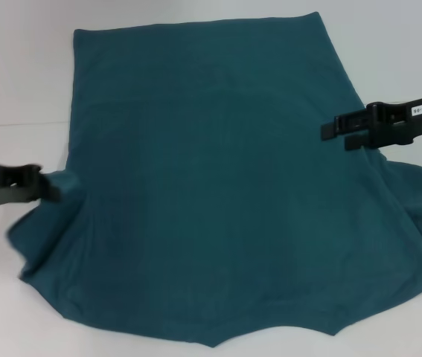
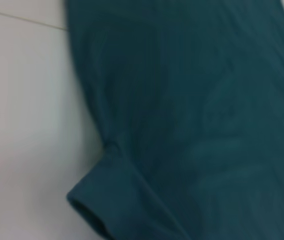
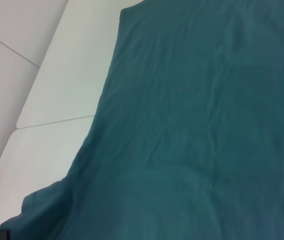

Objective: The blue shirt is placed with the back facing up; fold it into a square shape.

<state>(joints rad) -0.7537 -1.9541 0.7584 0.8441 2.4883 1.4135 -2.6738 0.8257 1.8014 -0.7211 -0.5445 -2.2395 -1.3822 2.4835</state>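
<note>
Left gripper: jaws together, pinching the blue shirt at its left edge near the sleeve; the cloth bunches into a small peak at the tips. Arm enters low and level from the left side of the head view, blurred, mostly cut off. Right gripper: jaws wide apart, one above the other, over the shirt's right edge; cannot tell whether cloth is between them. Its arm reaches in level from the right, a white label on its side. Shirt lies spread on the white counter, long axis running away from the robot, straight hem at the far end, near edge uneven and wholly inside the frame. Left wrist view shows a sleeve with its cuff opening lifted; right wrist view shows wrinkled fabric, counter and a dark gripper tip in the lower left corner.
</note>
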